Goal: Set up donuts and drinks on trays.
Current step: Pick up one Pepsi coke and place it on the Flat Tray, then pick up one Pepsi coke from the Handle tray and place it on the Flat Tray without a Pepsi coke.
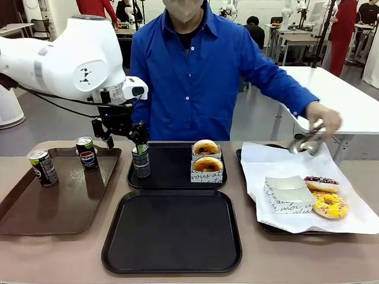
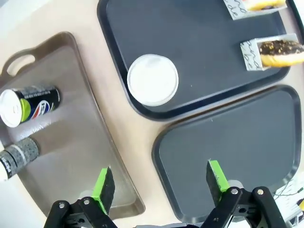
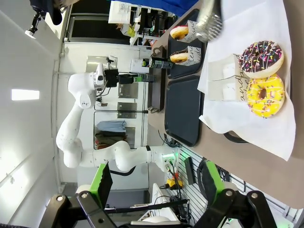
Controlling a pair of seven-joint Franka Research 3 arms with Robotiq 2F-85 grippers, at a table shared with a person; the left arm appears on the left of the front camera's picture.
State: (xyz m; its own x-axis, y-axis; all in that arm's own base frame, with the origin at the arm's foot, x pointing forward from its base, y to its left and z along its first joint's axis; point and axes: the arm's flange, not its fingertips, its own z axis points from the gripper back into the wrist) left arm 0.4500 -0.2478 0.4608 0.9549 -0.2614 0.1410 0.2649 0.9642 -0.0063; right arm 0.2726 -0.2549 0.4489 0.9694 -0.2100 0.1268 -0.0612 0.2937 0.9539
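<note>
Drink: we've got one can [image 1: 141, 161] upright at the left edge of the far black tray [image 1: 172, 177], close to its near-left corner.
Left pincer [image 1: 125, 137]: hanging right over that can, jaws spread wide, green pads clear of it, gripping nothing.
Sleeved donuts: the rear sleeved donut [image 1: 205, 147] and the front sleeved donut [image 1: 208, 164] sit one behind the other at the right edge of that same tray.
Near black tray [image 1: 172, 231]: at the middle of the worktop's [image 1: 59, 260] near edge, just beside the far one.
More drinks: a grey can [image 1: 43, 167] and a blue-label can [image 1: 87, 153] stand along the far edge of the brown tray [image 1: 59, 207], at the worktop's left edge.
Loose donuts: the chocolate donut [image 1: 321, 183] and the yellow donut [image 1: 330, 205] touch at the right edge of the white paper [image 1: 278, 160], an empty sleeve [image 1: 287, 194] just beside them.
Person's hand [image 1: 323, 118]: holding tongs [image 1: 308, 142] above the paper's far edge.
Right pincer [image 3: 156, 178]: jaws wide, nothing between them, well apart from the trays.
</note>
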